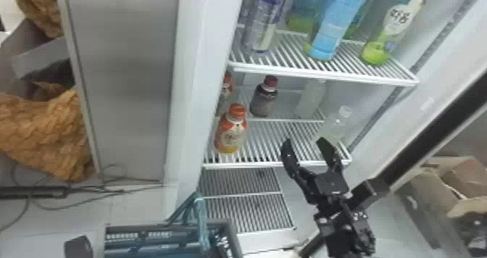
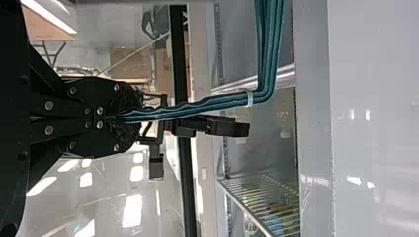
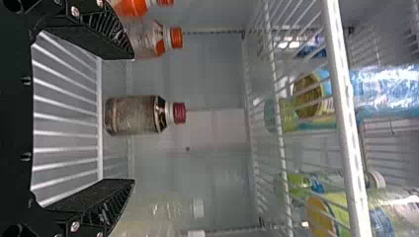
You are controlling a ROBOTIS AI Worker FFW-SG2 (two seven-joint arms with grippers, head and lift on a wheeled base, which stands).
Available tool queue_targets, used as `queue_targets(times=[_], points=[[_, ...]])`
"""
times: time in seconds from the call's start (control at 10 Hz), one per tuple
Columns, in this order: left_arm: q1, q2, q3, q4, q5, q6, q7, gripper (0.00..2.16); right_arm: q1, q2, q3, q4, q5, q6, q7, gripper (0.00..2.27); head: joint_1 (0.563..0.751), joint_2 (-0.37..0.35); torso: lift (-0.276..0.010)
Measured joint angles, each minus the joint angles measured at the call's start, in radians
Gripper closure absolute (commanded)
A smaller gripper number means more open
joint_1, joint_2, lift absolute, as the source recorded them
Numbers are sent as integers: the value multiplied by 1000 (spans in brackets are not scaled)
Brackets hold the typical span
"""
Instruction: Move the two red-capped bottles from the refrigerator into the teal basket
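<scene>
My right gripper [image 1: 303,142] stands open before the middle shelf, right of the orange bottle [image 1: 230,132] with an orange-red cap. A dark bottle [image 1: 263,98] with a deep red cap stands farther back; another orange-capped bottle [image 1: 226,88] is partly hidden by the left wall. In the right wrist view, the dark bottle [image 3: 136,114] appears between the spread fingers of the right gripper [image 3: 132,119], beyond them. The teal basket [image 1: 152,241] is low at the front left, its handle raised. In the left wrist view my left gripper [image 2: 121,117] is shut on the basket handle [image 2: 197,106].
Clear bottles [image 1: 331,125] stand at the shelf's right side. Above, an upper wire shelf [image 1: 326,74] with tall bottles overhangs them. The refrigerator's left wall edge [image 1: 197,94] borders the opening; a black-edged door [image 1: 435,137] stands at the right, cardboard boxes [image 1: 438,192] beyond.
</scene>
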Motion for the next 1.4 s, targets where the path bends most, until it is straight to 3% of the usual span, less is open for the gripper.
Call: queue_targets(times=[0.2, 0.5, 0.8, 1.4], points=[[0, 1, -2, 0, -5, 3, 1, 1145, -47, 28, -2, 61, 13, -76, -88, 125, 695, -350, -228], [0, 2, -6, 0, -6, 5, 3, 1145, -87, 51, -3, 128, 40, -144, -119, 125, 695, -350, -228], [0, 0, -9, 0, -5, 6, 5, 1145, -114, 54, -1, 157, 48, -147, -128, 125, 695, -350, -228], [1, -2, -8, 0, -4, 8, 9, 1145, -211, 49, 20, 180, 170, -59, -157, 119, 695, -350, -228]])
